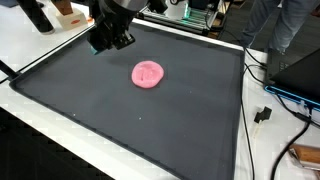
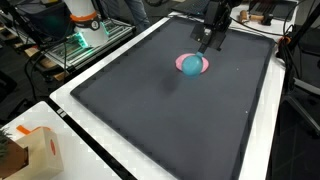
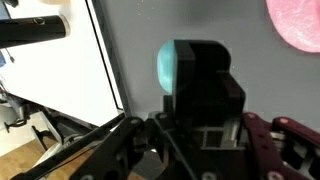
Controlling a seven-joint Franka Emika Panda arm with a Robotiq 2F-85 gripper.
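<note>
**Item 1: cyan piece [image 3: 166,65].** A small, smooth object with a rounded top.
- Position: over the mat [image 1: 120,125], in the part nearest the arm. It sits right against the black finger [image 3: 205,75] in the wrist view.
- Visibility: the finger hides most of it, leaving only a curved strip.
- Axis: the visible strip is taller than it is wide, running up and down the wrist view. Its true long axis and the way it points cannot be told.
- In an exterior view a cyan patch [image 2: 185,63] overlaps the middle of the disc.

**Item 2: gripper [image 1: 110,42].** Black, hanging fingers-down over the mat, with the arm coming in from the far edge.
- Jaw width: cannot be told, as only one finger shows clearly.
- Grasp: it clasps the cyan piece.

**Item 3: pink disc [image 1: 148,74].** Round and flat, lying on the mat.
- Position: near the gripper, on the side away from the mat's edge.
- In the wrist view it sits at the upper right corner, apart from the cyan piece.

**Item 4: mat.** Dark grey and rectangular, covering most of a white table [image 1: 50,132].

**Item 5: cardboard box [image 2: 35,150].** Stands on a separate table beside the mat's, well apart from the rest.
</note>
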